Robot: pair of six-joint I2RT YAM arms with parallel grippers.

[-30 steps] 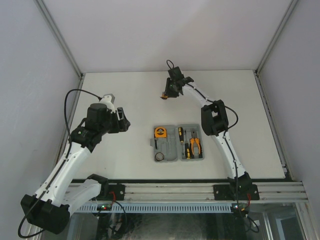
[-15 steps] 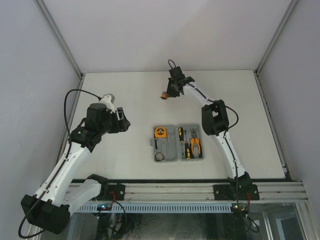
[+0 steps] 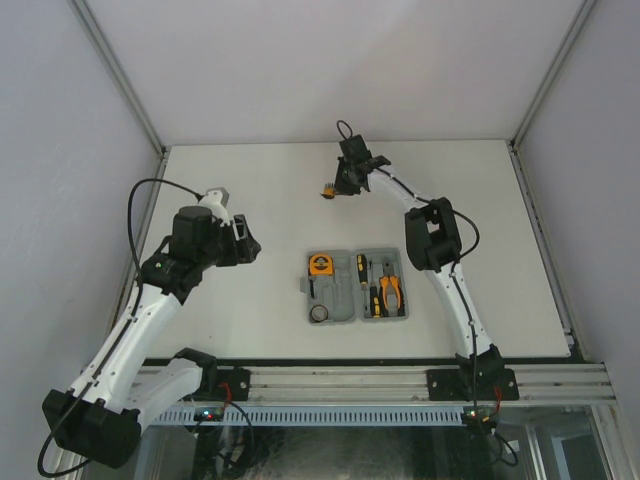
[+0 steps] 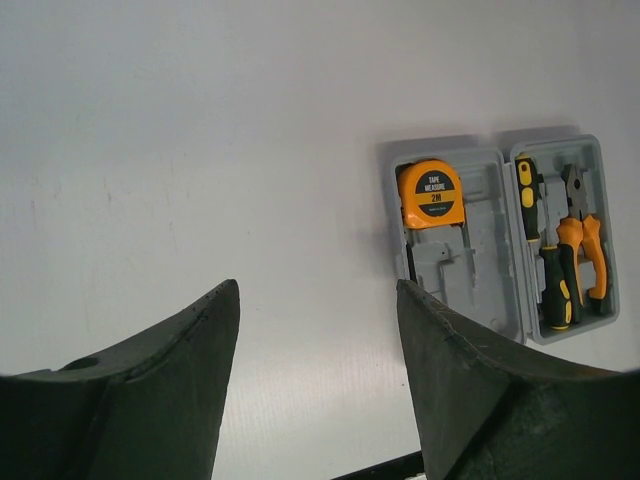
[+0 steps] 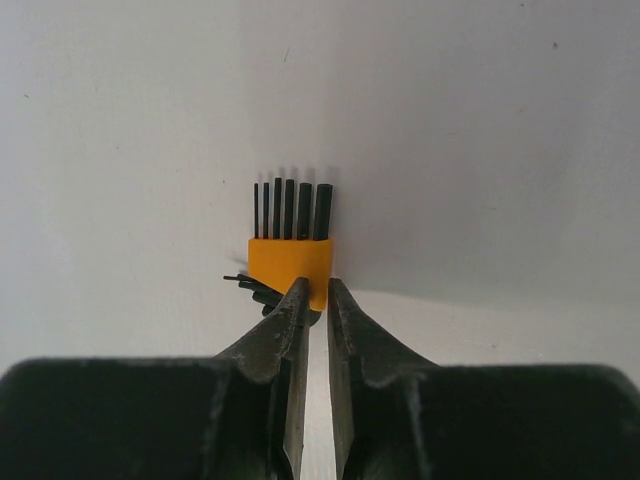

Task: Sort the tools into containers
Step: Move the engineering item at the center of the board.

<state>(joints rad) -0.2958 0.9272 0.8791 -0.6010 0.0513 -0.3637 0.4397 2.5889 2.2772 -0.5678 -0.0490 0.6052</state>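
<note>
The grey case lies open on the white table near its front edge, and the left gripper hangs well to the case's left with jaws spread wide. The case's left half holds the orange tape, labelled "TAPE MEASURE 2M"; its right half holds the pliers and two screwdrivers, and the black ring sits below the tape. Toward the far side of the table, well apart from the case, the right gripper is pinched narrow on a corner of the orange block of black pins.
</note>
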